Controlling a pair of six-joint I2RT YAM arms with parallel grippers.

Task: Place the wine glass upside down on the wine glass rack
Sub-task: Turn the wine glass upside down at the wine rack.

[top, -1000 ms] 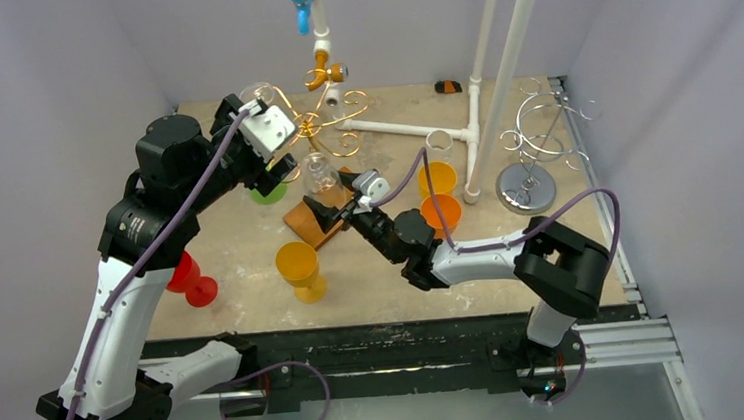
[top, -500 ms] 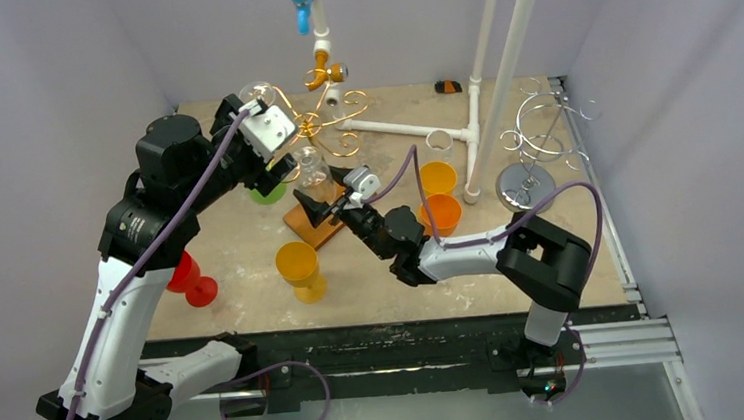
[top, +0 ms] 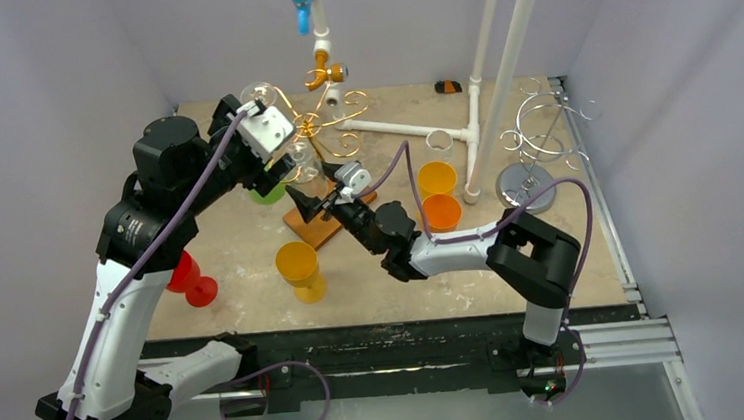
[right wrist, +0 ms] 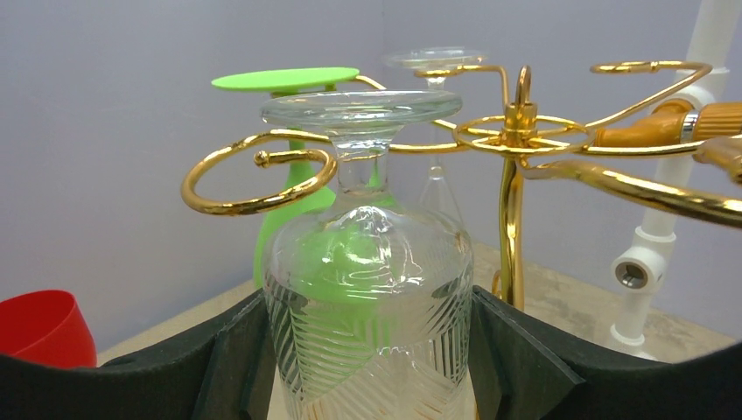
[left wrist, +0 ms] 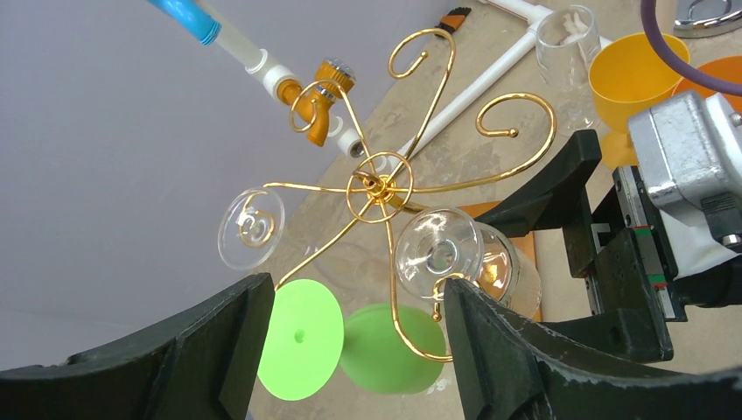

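Hanging step, not yet seated. The right gripper [right wrist: 372, 367] clasps the bowl of the inverted wine glass [right wrist: 367, 289]. Its stem stands beside a gold hook of the rack [right wrist: 518, 122], near the tabletop's [top: 251, 255] far edge, with the foot just above the loop. The left gripper [left wrist: 350, 306] hangs spread and empty (beside the rack). Next, I judge: bring the stem into the hook, lower until the foot rests on the loop, release, back away level.

Beige table [top: 375, 302] bears yellow goblet [top: 299, 266], red goblet [top: 189, 280], silver rack [top: 527, 190].
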